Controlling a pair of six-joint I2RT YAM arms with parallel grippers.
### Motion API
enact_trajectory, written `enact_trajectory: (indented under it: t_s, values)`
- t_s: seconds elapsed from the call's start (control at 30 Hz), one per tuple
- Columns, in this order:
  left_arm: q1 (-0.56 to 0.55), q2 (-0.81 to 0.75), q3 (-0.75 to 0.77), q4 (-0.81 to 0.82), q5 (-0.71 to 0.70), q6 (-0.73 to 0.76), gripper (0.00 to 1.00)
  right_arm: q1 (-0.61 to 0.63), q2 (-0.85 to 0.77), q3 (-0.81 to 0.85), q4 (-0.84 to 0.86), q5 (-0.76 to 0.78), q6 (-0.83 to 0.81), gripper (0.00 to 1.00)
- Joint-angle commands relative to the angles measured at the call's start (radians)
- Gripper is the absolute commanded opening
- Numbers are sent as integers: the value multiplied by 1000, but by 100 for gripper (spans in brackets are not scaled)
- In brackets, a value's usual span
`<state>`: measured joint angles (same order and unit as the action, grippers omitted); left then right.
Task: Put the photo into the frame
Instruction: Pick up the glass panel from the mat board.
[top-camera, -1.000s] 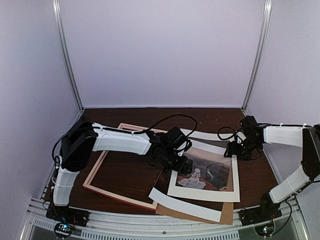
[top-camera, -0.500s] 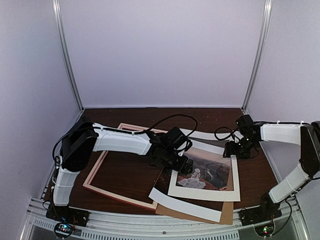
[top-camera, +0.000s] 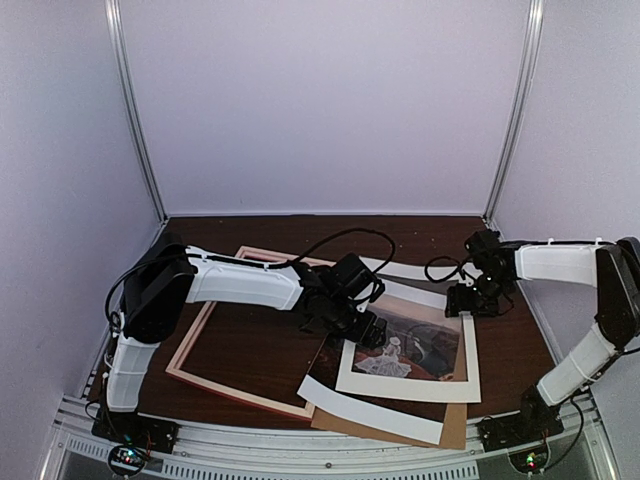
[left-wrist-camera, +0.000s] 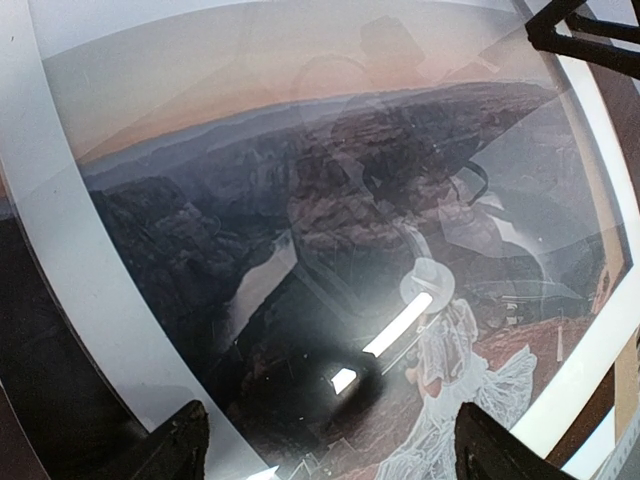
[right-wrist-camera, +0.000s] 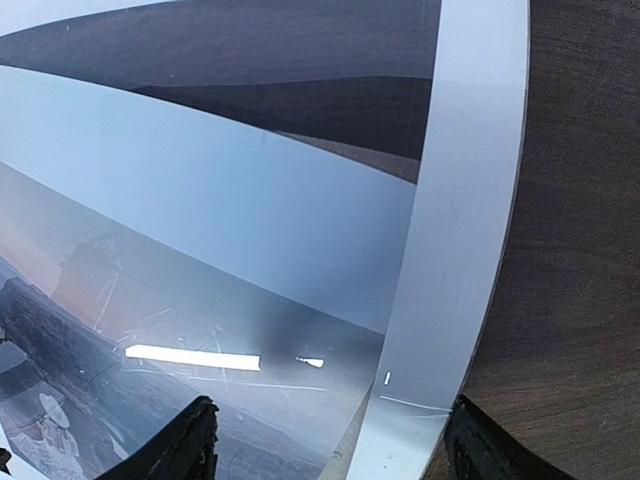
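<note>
Tabletop (top-camera: 520, 350) holds photo (top-camera: 410, 345) just beside right edge of frame (top-camera: 240, 398).

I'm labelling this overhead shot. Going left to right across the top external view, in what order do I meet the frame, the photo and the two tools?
By their middles: frame → left tool, over the photo's left edge → photo → right tool, at the photo's far right corner.

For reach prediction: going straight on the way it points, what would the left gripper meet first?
Probably the dark rectangular paper landscape photo, directly below the left gripper; gap unclear.
</note>
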<state>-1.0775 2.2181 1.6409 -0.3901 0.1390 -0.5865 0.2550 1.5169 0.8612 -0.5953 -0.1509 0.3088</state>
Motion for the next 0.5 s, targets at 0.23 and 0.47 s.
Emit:
enact_trajectory:
  t_s: [0.23,0.47]
  values:
    - [-5,48,-15,-28,23,-16,86,44,19,53,-40,60,-24,79]
    - [-6,48,-15,-26,23,-16,86,58,32,62,-47,75,-23,81]
